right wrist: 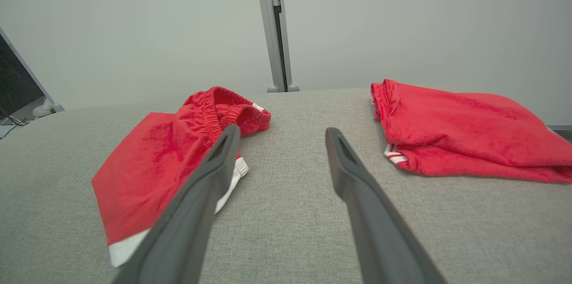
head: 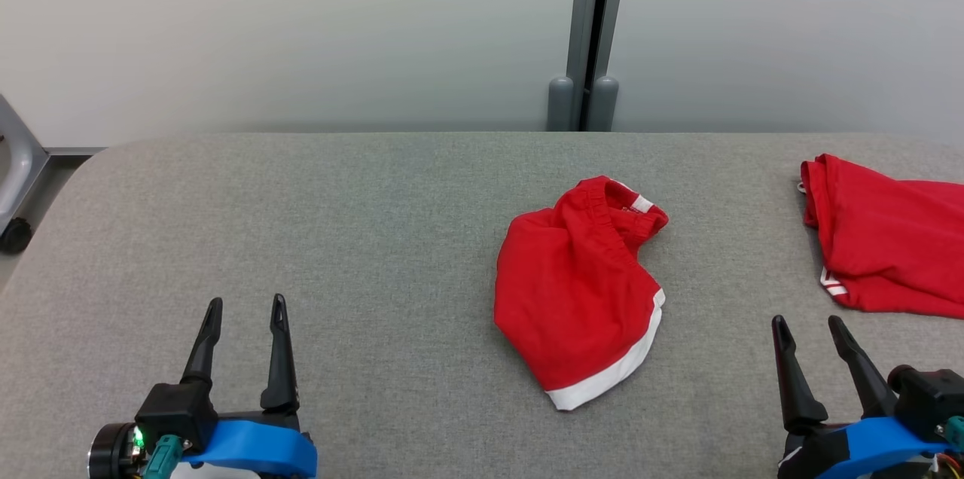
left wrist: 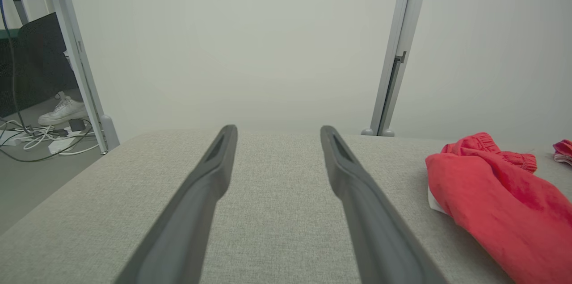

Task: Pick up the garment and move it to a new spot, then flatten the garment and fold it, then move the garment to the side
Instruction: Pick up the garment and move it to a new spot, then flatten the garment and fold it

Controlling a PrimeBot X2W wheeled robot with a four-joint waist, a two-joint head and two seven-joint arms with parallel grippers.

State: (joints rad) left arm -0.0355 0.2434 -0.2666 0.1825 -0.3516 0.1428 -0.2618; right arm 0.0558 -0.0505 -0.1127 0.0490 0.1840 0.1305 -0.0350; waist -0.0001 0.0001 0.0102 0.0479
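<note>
Garment crumpled on worktop, at three o'clock from left gripper and nine o'clock from right gripper. Both sets of fingers spread wide, holding nothing. Second red cloth near two o'clock of right gripper.

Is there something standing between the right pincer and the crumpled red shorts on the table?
Nothing visible does. The open right pincer and the crumpled red shorts have only bare grey table between them. The folded red garment lies further right, apart from that path.
</note>
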